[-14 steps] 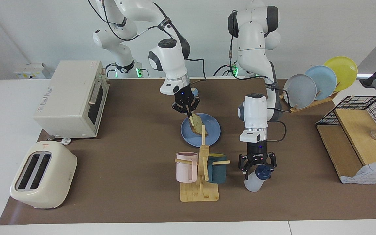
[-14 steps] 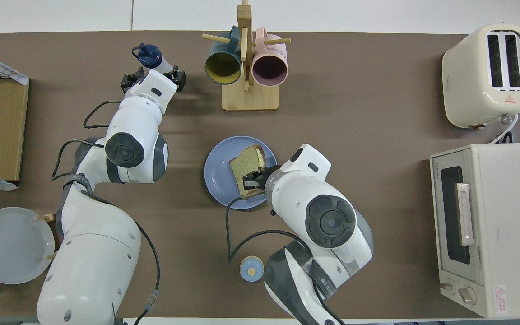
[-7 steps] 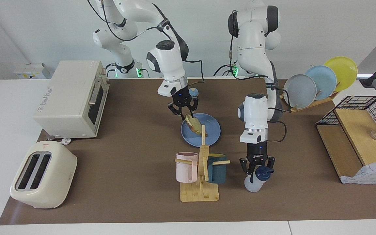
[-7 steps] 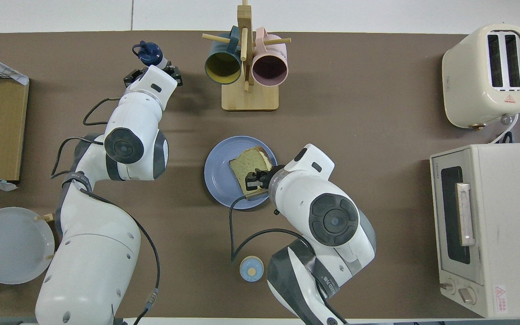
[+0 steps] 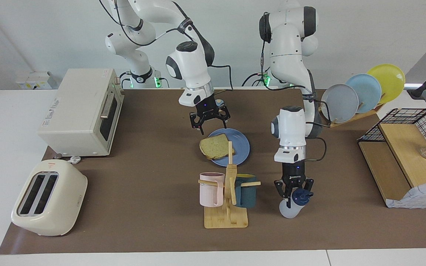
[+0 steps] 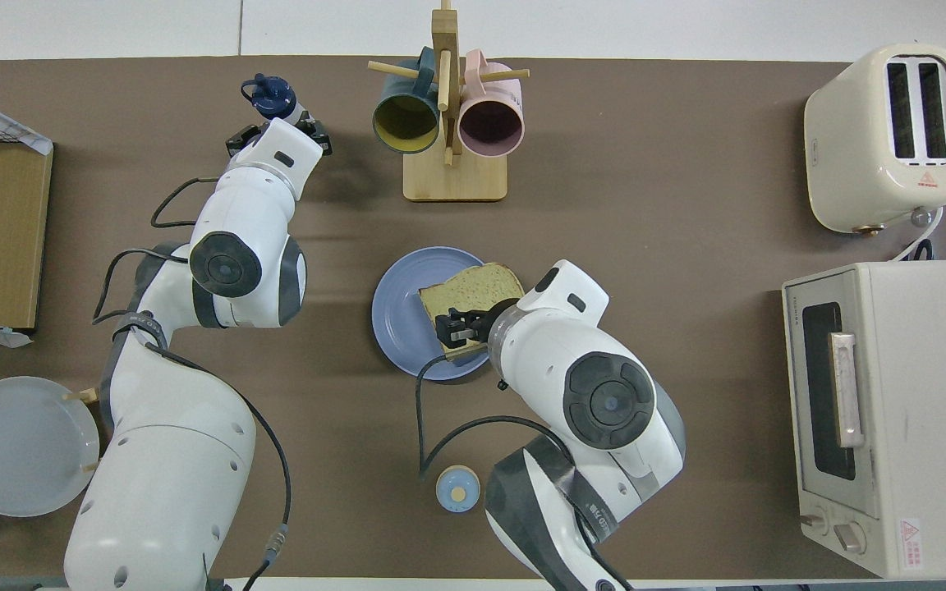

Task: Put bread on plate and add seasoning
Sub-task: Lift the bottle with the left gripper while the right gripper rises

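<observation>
The right gripper (image 5: 209,125) is now hanging open, having dropped the bread (image 5: 215,146) flat onto the plate (image 5: 242,147); the left gripper (image 5: 293,192) is now squeezing the seasoning (image 5: 291,205).

High facing and overhead views

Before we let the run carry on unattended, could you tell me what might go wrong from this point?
1. The bread lies flat but overhangs the plate rim toward the right arm's end; a nudge could tip it onto the table.
2. The left gripper is shut on the seasoning around its body, below the cap, so the bottle might swing or slip when lifted.
3. The mug rack stands between bottle and plate; a low carry could clip it.
</observation>
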Motion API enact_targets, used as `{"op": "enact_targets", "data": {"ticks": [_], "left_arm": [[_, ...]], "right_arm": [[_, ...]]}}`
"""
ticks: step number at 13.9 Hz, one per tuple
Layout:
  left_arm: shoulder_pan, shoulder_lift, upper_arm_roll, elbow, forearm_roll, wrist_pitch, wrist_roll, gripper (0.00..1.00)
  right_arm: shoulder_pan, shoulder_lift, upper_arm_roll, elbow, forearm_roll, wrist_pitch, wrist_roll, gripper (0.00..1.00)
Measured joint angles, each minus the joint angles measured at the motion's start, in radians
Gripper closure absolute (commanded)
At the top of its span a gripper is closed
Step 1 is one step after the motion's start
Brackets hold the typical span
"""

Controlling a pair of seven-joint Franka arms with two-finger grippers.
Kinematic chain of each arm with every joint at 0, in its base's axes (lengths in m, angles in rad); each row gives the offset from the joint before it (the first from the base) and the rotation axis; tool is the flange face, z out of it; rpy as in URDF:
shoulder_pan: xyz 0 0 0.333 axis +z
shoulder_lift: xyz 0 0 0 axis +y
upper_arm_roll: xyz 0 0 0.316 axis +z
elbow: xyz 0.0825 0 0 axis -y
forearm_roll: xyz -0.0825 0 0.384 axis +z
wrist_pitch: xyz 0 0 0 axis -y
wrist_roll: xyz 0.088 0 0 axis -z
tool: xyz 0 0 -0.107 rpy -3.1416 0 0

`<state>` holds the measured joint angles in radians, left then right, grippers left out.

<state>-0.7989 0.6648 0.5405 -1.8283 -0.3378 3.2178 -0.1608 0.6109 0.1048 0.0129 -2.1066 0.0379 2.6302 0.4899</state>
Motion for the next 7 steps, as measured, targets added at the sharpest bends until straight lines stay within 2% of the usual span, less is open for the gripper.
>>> {"op": "enact_targets", "data": {"ticks": [3,7], "left_arm": [[0.005,-0.084,0.004,0.001,-0.001,-0.110,0.016,1.00],[0.003,-0.288,0.004,-0.068,-0.001,-0.293,0.110,1.00]], "right_arm": [[-0.003,0.000,0.000,0.001,0.000,-0.026,0.000,0.00],[0.011,0.000,0.004,0.011,0.000,-0.035,0.000,0.00]]}}
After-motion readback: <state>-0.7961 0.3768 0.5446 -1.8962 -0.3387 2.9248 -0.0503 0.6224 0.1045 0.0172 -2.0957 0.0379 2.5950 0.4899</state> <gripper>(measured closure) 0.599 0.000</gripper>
